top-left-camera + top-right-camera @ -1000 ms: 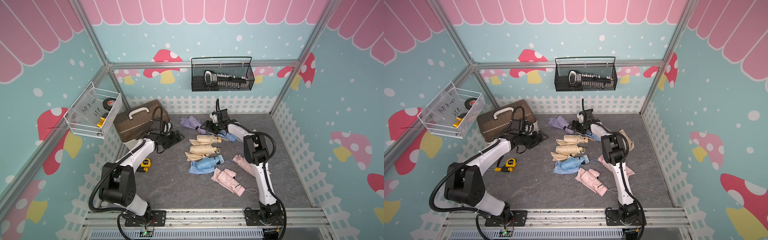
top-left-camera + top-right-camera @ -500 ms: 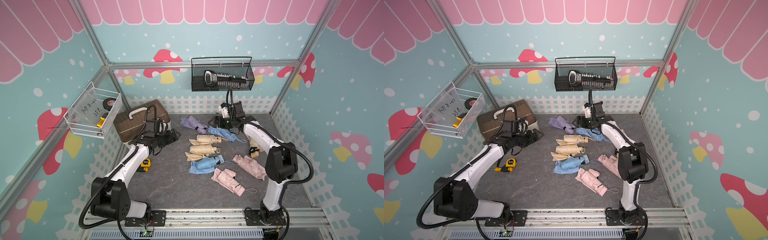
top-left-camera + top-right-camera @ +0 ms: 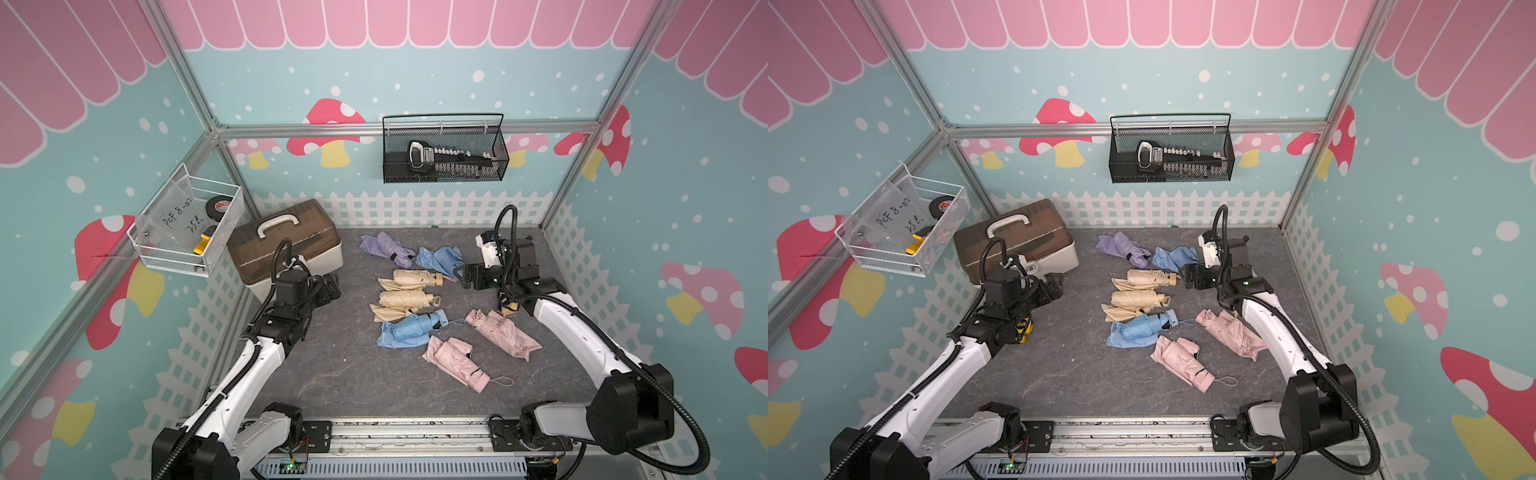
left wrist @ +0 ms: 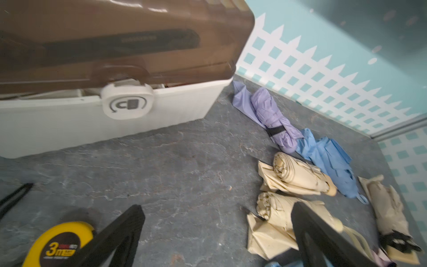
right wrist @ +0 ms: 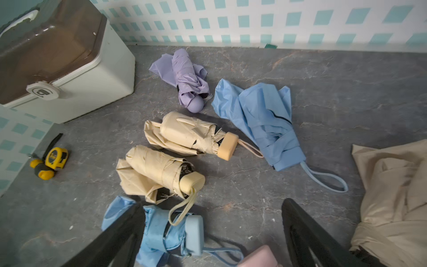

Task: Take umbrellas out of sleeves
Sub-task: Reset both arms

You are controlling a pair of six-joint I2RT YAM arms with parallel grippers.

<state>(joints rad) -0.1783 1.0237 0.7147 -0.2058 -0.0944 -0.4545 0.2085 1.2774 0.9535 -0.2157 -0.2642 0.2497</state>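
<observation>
The worktop is matt grey and stone-like, with pale veins. The umbrellas are thin, creased cloth with a faint sheen. Their handles look like smooth matt plastic, and the wrist loops like woven cord. The lilac sleeve is smooth, limp cloth. The box has a matt white plastic base and a glossy, see-through brown lid. The tape measure is glossy yellow and black plastic. The black basket is fine metal mesh, the white basket wire. The frame bars are brushed metal.
</observation>
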